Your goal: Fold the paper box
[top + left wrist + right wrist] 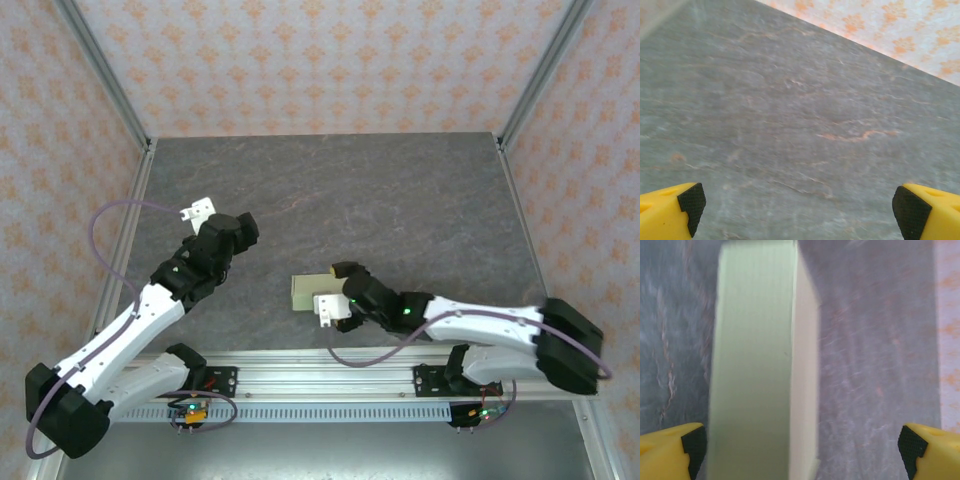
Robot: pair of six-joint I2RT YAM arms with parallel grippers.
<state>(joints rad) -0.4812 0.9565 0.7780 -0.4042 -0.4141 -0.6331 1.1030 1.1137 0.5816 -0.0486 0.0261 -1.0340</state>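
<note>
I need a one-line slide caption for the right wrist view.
Folded pale-green paper box lying on the grey table, framed between the right arm's wide-open jaws.

1. The box (308,290) is pale yellow-green card, closed up into a small, flat rectangular block.
2. It lies flat on the grey surface (420,200), in the near half, about midway between the surface's left and right edges.
3. Its broad face is up, and a paler, narrow side wall shows along one long edge.
</note>
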